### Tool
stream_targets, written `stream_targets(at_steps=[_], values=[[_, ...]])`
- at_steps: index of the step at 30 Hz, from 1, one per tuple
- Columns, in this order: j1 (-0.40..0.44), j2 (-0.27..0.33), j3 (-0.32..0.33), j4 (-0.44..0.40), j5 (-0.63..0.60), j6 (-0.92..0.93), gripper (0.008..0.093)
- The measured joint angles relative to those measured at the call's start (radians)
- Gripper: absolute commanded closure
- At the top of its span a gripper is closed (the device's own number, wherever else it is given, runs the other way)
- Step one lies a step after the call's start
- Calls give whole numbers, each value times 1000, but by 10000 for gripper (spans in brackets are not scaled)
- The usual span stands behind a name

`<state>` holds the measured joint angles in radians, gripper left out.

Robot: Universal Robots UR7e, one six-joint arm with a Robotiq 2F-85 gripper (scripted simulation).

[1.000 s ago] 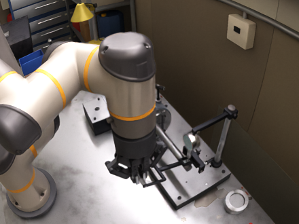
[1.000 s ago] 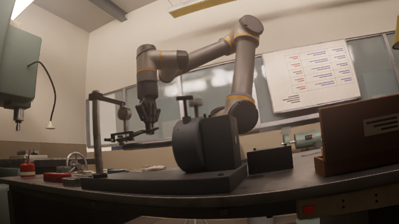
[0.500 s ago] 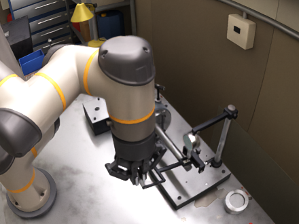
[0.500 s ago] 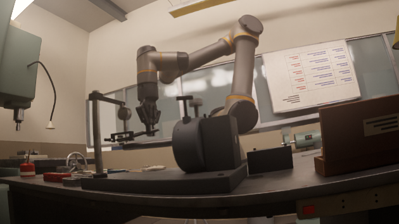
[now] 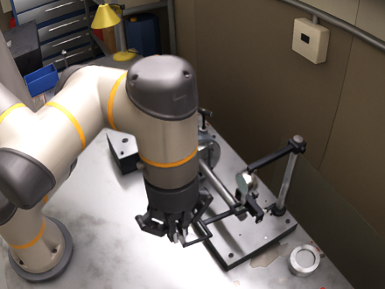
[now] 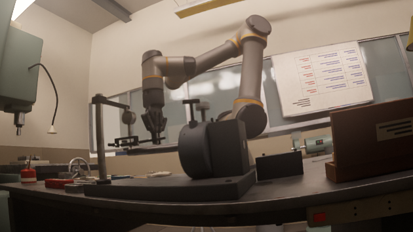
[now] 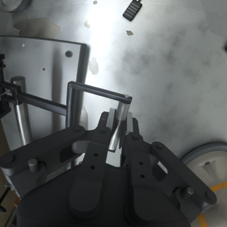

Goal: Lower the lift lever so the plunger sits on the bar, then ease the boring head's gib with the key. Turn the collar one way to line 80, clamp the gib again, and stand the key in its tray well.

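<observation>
The lift lever's silver handle is gripped by my closed gripper at the end of a bent black rod frame, out over the near edge of the base plate. The rod runs back to the clamp under the dial indicator, which hangs from a black arm on an upright post. The steel boring bar reaches from the dark boring head toward the indicator. A T-handled key stands upright on top of the head. The plunger tip is hidden from me.
The dark base plate carries the head and the post on the steel table. A black block sits behind my arm, and a metal ring lies by the plate's near corner. A brown box stands further along the bench.
</observation>
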<state>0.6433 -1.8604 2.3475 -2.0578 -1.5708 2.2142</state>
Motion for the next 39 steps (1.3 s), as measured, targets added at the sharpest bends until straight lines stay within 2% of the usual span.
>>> stream_targets(at_steps=[39], values=[[-4,32,42,-75,0,-4,934]])
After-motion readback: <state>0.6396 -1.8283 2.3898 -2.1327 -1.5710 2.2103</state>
